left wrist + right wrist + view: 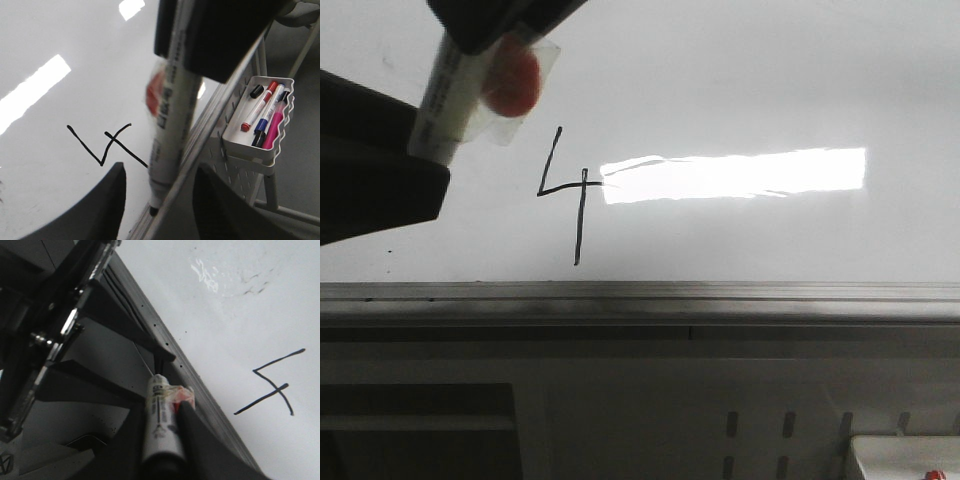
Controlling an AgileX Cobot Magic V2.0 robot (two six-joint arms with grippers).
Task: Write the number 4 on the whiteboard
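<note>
White scalloped plastic tray [280, 137] of markers at right, right tool [200, 35] pinching cylindrical marker [170, 125] before glossy whiteboard [770, 80], thin black number 4 [565, 195] centre-left, left tool open.

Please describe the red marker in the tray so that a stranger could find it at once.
Beside the whiteboard, a white tray hangs on a pegboard stand. The red marker lies there slanted, nearest the board; alone among the markers, its cap and end are red.

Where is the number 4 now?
In the front view, the number 4 sits left of centre on the whiteboard, touching the glare strip's left end, above the rail.
</note>
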